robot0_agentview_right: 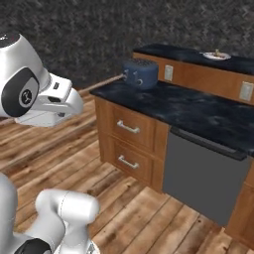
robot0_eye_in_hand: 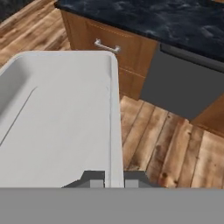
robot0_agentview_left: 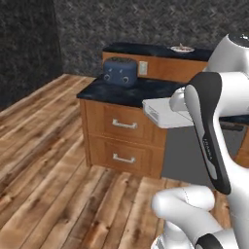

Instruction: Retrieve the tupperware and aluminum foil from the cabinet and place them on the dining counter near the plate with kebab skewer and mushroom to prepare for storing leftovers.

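The tupperware point(robot0_eye_in_hand: 61, 118) is a shallow white tub, and my gripper point(robot0_eye_in_hand: 114, 178) is shut on its rim, one finger on each side of the wall. It hangs in the air beside the arm, level with the dark counter, in the left base view point(robot0_agentview_left: 163, 113) and in the right base view point(robot0_agentview_right: 47, 118). A white plate point(robot0_agentview_left: 182, 48) with food sits on the raised dining counter point(robot0_agentview_left: 146, 50) at the back, also seen from the right point(robot0_agentview_right: 217, 55). The aluminum foil is out of view.
A blue toaster point(robot0_agentview_left: 120, 71) stands on the dark lower counter point(robot0_agentview_right: 198, 111). Below it are two wooden drawers point(robot0_agentview_left: 124, 125) with metal handles and a grey dishwasher front point(robot0_agentview_right: 203, 176). Wood floor spreads out to the left.
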Motion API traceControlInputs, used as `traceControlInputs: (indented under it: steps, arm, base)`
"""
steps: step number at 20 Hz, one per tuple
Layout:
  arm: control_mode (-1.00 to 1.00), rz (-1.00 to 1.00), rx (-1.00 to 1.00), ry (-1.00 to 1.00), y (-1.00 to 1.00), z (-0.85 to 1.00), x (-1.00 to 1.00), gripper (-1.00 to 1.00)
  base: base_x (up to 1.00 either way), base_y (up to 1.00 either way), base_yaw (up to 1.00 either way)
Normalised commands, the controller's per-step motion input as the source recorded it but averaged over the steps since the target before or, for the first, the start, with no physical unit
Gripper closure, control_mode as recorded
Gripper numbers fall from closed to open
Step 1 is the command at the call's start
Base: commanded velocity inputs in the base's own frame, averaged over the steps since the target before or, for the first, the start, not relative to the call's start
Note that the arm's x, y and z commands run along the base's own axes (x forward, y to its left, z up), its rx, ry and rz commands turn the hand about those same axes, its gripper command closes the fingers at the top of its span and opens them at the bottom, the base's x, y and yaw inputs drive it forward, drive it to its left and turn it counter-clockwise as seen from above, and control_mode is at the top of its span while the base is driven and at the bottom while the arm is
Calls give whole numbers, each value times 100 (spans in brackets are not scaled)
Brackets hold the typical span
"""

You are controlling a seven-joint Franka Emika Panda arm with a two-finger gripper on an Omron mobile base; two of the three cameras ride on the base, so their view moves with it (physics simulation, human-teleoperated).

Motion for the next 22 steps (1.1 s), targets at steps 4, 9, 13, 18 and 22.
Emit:
traceControlInputs:
  steps: [4,9,13,18,22]
  arm:
    - [100,0,0,0,0,0,0,100]
    - [100,0,0,0,0,0,0,100]
    - [100,0,0,0,0,0,0,100]
    - [100,0,0,0,0,0,0,100]
    - [100,0,0,0,0,0,0,100]
  base:
    - [100,100,-13]
    - [100,100,-18]
    - [100,96,-29]
    - [100,100,-43]
    - [95,100,-54]
